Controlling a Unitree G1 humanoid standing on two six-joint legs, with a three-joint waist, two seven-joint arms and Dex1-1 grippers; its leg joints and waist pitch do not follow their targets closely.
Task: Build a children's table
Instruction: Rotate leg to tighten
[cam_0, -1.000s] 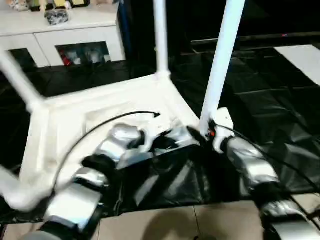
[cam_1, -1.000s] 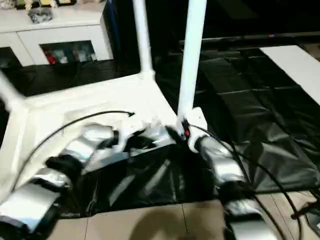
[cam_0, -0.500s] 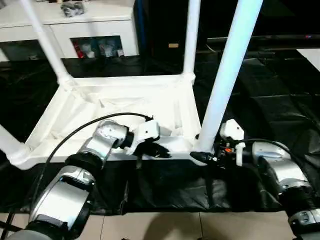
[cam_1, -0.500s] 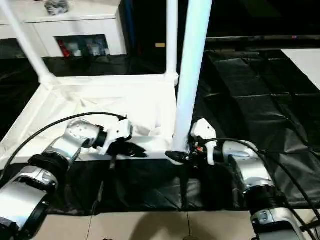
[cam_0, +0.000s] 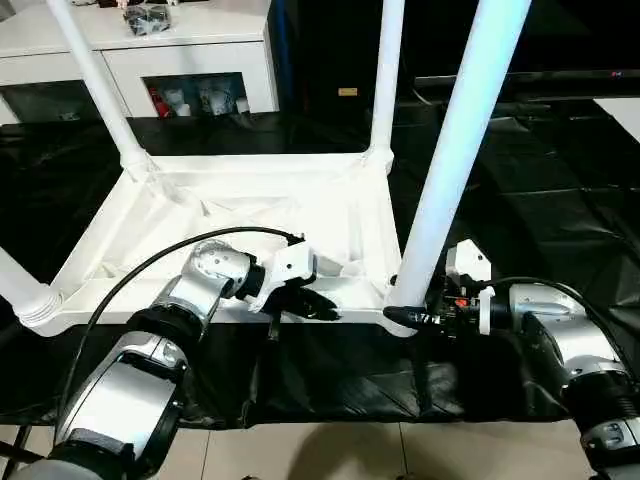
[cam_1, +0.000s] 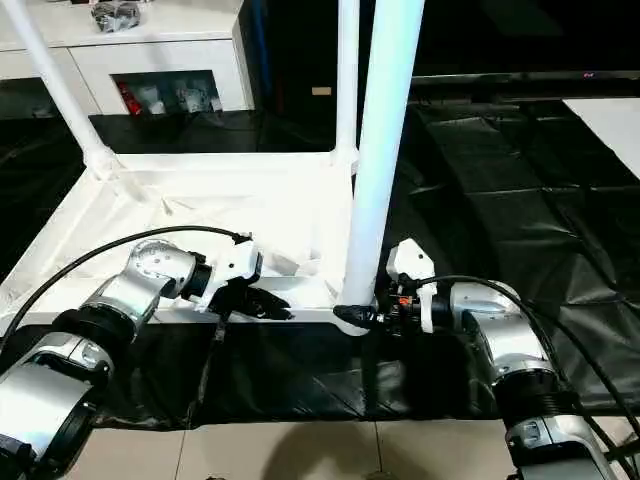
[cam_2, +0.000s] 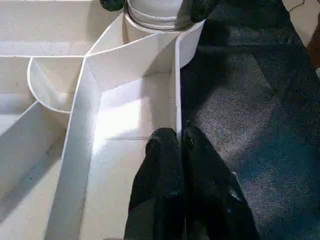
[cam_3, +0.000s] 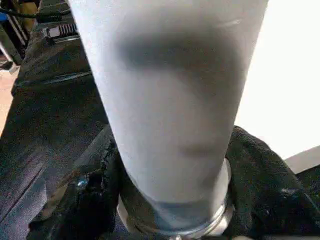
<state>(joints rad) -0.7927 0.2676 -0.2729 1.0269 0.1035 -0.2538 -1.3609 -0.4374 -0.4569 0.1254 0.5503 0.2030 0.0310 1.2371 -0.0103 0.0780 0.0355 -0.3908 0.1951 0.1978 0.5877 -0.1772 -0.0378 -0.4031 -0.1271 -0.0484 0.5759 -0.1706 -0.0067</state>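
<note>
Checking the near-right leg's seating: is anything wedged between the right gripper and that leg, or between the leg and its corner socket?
Nothing visible. The right gripper has its fingers around the leg at the corner socket.

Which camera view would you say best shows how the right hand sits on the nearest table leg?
The right wrist view: both black fingers flank the nearest leg just above its socket. The eye views show the right hand at the leg's base side-on; the left wrist view catches two fingertips beside the socket.

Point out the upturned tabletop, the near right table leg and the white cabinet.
upturned tabletop (cam_0: 200, 225): left eye view, ribbed underside.
near right table leg (cam_0: 455, 150): left eye view, middle of the tube.
white cabinet (cam_0: 190, 62): left eye view, front panel above the glass door.
</note>
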